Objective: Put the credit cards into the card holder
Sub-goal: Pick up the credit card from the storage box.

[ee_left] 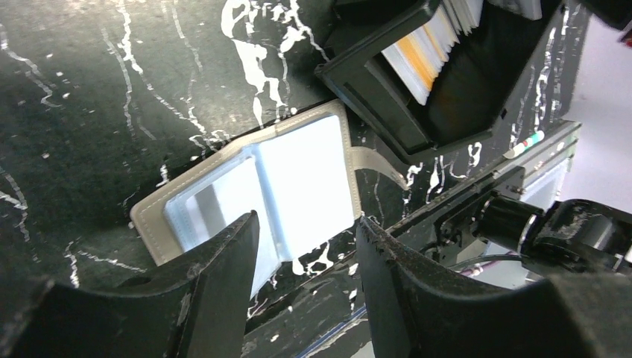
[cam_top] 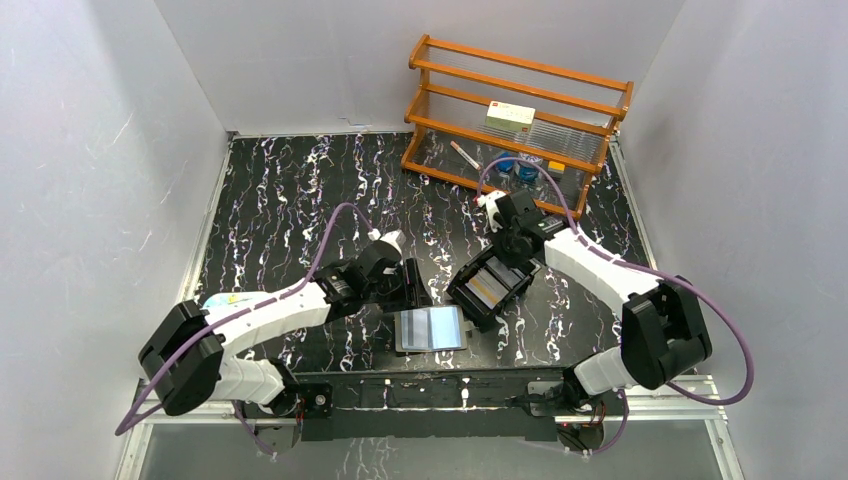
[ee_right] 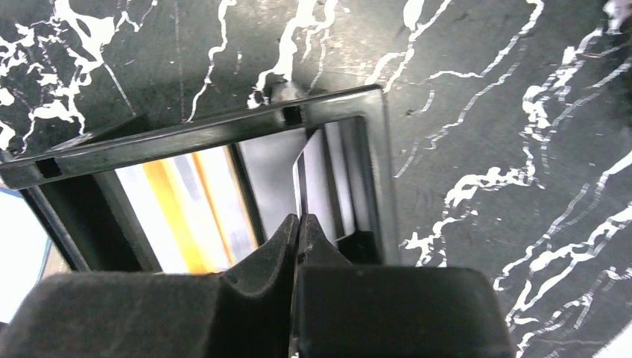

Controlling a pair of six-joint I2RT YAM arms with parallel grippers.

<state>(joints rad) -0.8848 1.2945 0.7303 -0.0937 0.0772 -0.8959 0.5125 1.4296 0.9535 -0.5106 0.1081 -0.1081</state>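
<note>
The card holder (cam_top: 430, 328) lies open near the table's front edge, its clear sleeves facing up (ee_left: 298, 179). My left gripper (cam_top: 411, 284) hangs open above the card holder's far edge, with nothing between its fingers. Right of it stands a black box-like tray (cam_top: 470, 300) holding several credit cards (ee_right: 179, 209), pale with orange stripes (ee_left: 425, 56). My right gripper (cam_top: 512, 250) reaches into the tray's right end (ee_right: 300, 218). It is shut on the edge of one pale credit card (ee_right: 313, 171) that stands upright apart from the stack.
A wooden rack (cam_top: 520, 110) stands at the back right with a small box (cam_top: 509, 118), a pen (cam_top: 463, 153) and blue items (cam_top: 520, 172). White walls close in the marbled black table (cam_top: 290, 200) on three sides.
</note>
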